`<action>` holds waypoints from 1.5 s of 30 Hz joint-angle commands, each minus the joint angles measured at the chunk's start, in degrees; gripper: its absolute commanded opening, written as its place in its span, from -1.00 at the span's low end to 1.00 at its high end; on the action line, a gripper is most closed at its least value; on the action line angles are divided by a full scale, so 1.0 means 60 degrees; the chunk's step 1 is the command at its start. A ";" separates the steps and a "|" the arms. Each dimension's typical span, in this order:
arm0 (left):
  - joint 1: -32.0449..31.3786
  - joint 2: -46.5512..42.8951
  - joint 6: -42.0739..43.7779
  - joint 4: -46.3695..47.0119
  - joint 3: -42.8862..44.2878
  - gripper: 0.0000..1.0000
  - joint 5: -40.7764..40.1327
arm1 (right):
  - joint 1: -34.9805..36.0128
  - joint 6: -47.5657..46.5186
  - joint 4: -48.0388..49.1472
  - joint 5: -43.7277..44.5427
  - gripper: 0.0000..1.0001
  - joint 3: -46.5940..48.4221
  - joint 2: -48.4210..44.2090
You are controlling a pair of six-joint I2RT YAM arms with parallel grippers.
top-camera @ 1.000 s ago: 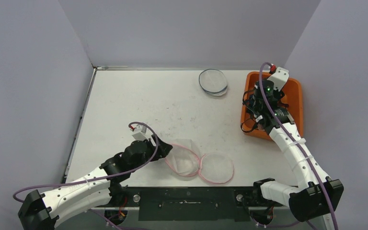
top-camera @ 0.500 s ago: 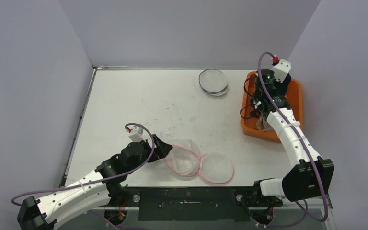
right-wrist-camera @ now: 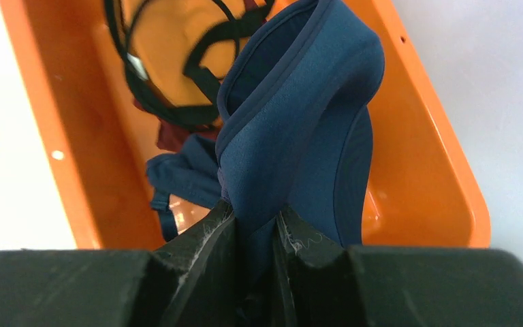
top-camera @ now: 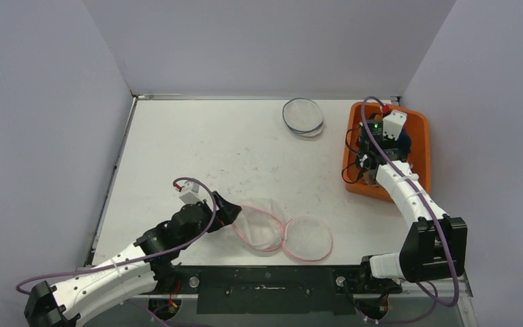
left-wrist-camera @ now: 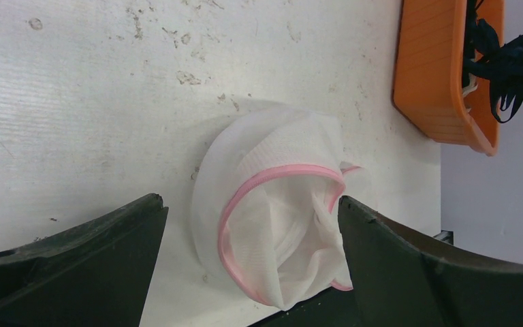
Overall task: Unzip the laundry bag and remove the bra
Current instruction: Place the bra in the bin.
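- Top view: the left gripper [top-camera: 226, 210] hovers above the table [top-camera: 197, 136], jaws spread wide, right at the left edge of the laundry bag [top-camera: 262, 221] and gripping nothing.
- That laundry bag is white mesh with pink trim. It's unzipped, and its round flap [top-camera: 308, 238] lies flat just to its right, near the front edge of the table.
- At the far right, the right gripper [top-camera: 378, 139] points down over the orange bin [top-camera: 421, 139]. Its jaws can't be made out from up here.
- A second mesh bag [top-camera: 303, 116] with a dark rim lies near the back of the table, well apart from the pink one.
- Left wrist view: both dark fingers [left-wrist-camera: 75, 266] stand far apart, and the left gripper [left-wrist-camera: 248, 202] frames the laundry bag [left-wrist-camera: 279, 211] without touching it. The pink-rimmed mouth gapes towards the camera.
- The orange bin [left-wrist-camera: 436, 75] is at the upper right, with dark straps [left-wrist-camera: 504, 61] hanging over its rim.
- Right wrist view: the right gripper [right-wrist-camera: 255, 218] is clamped tight on the bra [right-wrist-camera: 306, 116], navy blue, with fabric pinched between the fingers [right-wrist-camera: 197, 252].
- The bra hangs over the orange bin [right-wrist-camera: 436, 170]. Its cup is clear of the floor, and a lower fold reaches down inside.
- Black strappy garments [right-wrist-camera: 177, 75] and a maroon scrap [right-wrist-camera: 173, 136] lie in the bin behind it.
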 commanded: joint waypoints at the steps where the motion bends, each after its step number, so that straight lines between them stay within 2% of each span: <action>1: 0.0055 0.0247 -0.0127 0.0218 0.0153 0.92 0.0036 | -0.0164 0.0409 0.0021 0.0207 -0.89 -0.0270 -0.0121; 6: 0.0051 0.0218 -0.0169 0.0176 0.0100 0.93 0.0065 | -0.0356 0.0772 0.0272 -0.0268 -0.88 -0.0692 0.0167; 15: 0.0051 -0.0041 -0.0261 0.0276 -0.0201 0.93 0.0030 | -0.0450 0.0960 0.0351 -0.0685 0.05 -0.0918 0.0442; 19: 0.0062 -0.0023 -0.0262 0.0278 -0.0202 0.92 0.0032 | -0.0453 0.1161 0.0056 -0.0849 0.24 -0.0780 0.0055; 23: 0.0057 -0.0056 -0.0156 0.0100 -0.0009 0.92 0.0018 | -0.0446 0.1121 -0.0193 -0.1229 0.55 -0.0540 -0.0875; 27: 0.0063 -0.0105 -0.0129 -0.0030 0.0065 0.92 0.0038 | -0.0548 0.1117 -0.0783 -0.1804 0.65 0.0007 -0.1594; 30: 0.0062 -0.0221 -0.0143 -0.0069 0.0016 0.93 0.0097 | -0.0600 0.1475 -0.0704 -0.2070 0.63 -0.0044 -0.2385; 32: 0.0052 -0.0322 -0.0180 -0.0015 -0.0031 0.93 0.0165 | -0.0831 0.1939 -0.0153 -0.2559 0.48 -0.0508 -0.2808; 36: 0.0060 -0.0513 -0.0177 0.0007 -0.0016 0.93 0.0277 | -0.1702 0.2937 0.1304 -0.3491 -0.45 -0.1888 -0.3343; 38: 0.0056 -0.0598 -0.0146 -0.0127 0.0028 0.93 0.0258 | -0.2045 0.3324 0.1717 -0.3770 -0.69 -0.2381 -0.3332; 45: 0.0060 -0.0687 -0.0144 -0.0049 -0.0088 0.93 0.0237 | -0.2638 0.3625 0.3382 -0.4504 -0.75 -0.3630 -0.2759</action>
